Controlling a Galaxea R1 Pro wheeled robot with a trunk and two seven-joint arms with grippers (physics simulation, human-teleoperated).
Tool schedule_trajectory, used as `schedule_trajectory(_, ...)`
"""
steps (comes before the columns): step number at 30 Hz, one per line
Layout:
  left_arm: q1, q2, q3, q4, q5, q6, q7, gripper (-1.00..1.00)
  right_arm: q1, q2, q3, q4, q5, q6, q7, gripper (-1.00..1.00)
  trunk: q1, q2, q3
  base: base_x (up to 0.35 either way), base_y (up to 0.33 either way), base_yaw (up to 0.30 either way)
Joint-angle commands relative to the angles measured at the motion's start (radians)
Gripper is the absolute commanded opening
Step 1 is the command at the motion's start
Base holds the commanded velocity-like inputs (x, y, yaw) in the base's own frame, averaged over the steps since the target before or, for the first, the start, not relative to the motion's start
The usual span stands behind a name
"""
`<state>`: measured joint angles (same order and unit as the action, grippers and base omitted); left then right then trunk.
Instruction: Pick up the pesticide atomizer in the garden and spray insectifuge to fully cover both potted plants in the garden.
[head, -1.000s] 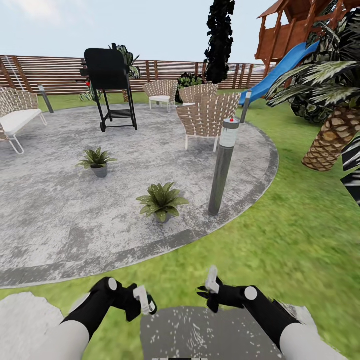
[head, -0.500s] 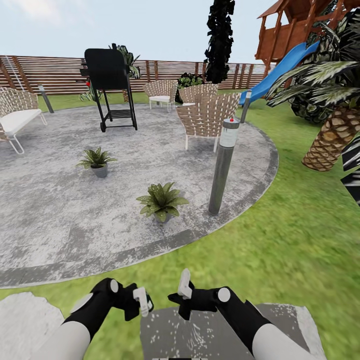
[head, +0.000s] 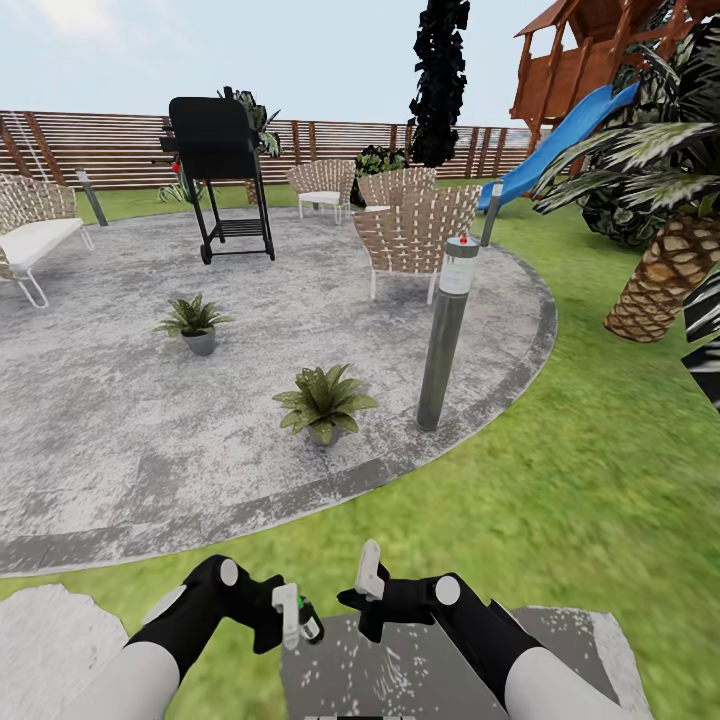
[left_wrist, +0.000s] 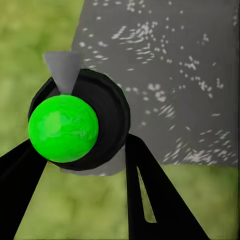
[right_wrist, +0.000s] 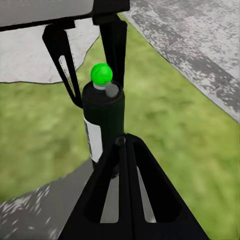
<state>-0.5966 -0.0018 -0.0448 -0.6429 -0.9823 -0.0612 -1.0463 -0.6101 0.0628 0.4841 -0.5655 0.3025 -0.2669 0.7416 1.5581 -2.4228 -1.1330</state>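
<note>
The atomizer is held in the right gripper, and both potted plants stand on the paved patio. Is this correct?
Not quite: the left gripper holds the pesticide atomizer, as the head view shows. Both potted plants do stand on the paved patio.

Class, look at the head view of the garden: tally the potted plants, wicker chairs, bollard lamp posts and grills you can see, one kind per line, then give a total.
Potted plants: 2
Wicker chairs: 4
Bollard lamp posts: 3
Grills: 1
Total: 10
</note>
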Motion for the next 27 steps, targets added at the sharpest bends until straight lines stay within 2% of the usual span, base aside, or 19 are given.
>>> schedule_trajectory(1, 0.0, -0.001, -0.001, -0.001, 0.001, -0.008, -0.005, -1.0, 0.0, 0.0, -0.001, -0.001, 0.01, -0.006, -0.001, -1.0, 0.0, 0.0, -0.001, 0.0, 0.0, 0.0)
schedule_trajectory(11, 0.0, -0.017, -0.007, -0.001, 0.006, -0.008, -0.023, -1.0, 0.0, 0.0, -0.001, -0.001, 0.01, -0.006, -0.002, -1.0, 0.0, 0.0, -0.001, 0.0, 0.0, 0.0)
schedule_trajectory(27, -0.001, -0.071, -0.009, -0.011, 0.007, -0.009, -0.023, -1.0, 0.0, 0.0, -0.001, 0.0, 0.01, -0.006, -0.002, -1.0, 0.0, 0.0, -0.001, 0.0, 0.0, 0.0)
